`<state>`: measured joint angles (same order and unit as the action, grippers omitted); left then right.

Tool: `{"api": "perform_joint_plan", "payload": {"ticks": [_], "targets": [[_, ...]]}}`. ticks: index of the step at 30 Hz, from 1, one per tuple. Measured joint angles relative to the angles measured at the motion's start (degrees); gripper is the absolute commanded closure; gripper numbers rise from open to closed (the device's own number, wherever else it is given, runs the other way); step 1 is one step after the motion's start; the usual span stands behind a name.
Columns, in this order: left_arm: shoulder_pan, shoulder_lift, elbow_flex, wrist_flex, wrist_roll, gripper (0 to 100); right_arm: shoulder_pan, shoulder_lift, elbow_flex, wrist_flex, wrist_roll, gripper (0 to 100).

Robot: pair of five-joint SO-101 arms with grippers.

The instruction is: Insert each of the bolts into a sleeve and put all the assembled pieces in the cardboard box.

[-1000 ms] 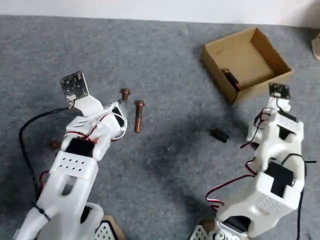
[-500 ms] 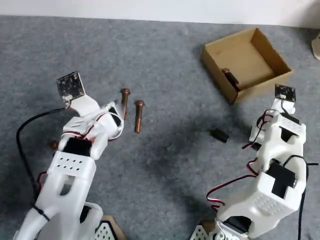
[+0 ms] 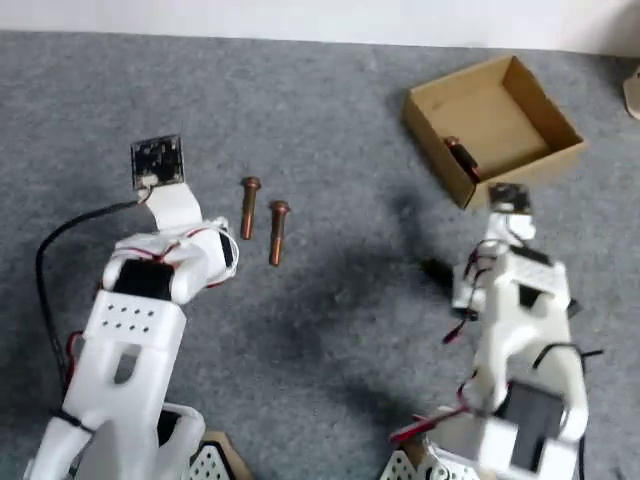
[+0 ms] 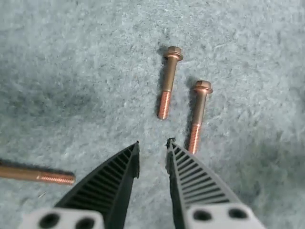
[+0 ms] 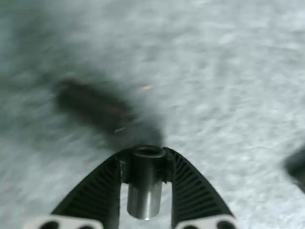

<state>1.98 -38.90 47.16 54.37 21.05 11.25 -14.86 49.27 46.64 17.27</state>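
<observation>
1. A third bolt (image 4: 38,175) lies on its own on the grey tabletop (image 3: 330,120), off to one side of my left pincer (image 4: 153,143) and well apart from the other two.
2. My left pincer is spread a little, with a narrow gap between its tips and nothing in it. It hangs over the tabletop at the near end of the bolt pair.
3. The left bolt (image 4: 167,81) lies flat with its head far and its thread pointing near toward my pincer. It touches nothing.
4. The right bolt (image 4: 198,117) lies beside it, almost parallel and set a little nearer. Its threaded end is below my left pincer, which hangs well above it and does not touch it.
5. A dark piece (image 3: 432,267) lies on the tabletop just left of my right arm (image 3: 515,300). It is too blurred in my right wrist view to say more.
6. My right pincer (image 5: 145,155) is pinching a grey metal sleeve (image 5: 144,191), with a finger on each side and the open bore facing out past the tips.
7. The cardboard box (image 3: 495,105) stands at the far right, open at the top, just beyond my right arm. One piece (image 3: 460,155), copper at one end and dark along its body, lies inside against the near-left wall.
</observation>
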Motion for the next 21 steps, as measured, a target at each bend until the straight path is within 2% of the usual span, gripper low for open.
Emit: {"api": "perform_joint_plan", "payload": {"ticks": [8,21], "targets": [[0.0,22.6,-17.1,7.4,-4.0,89,-3.0,-19.7,10.4,0.0,1.6,99.3],[0.0,49.5,-39.1,7.9,-7.8,88,-3.2,-40.1,22.3,0.1,3.8,99.3]]}}
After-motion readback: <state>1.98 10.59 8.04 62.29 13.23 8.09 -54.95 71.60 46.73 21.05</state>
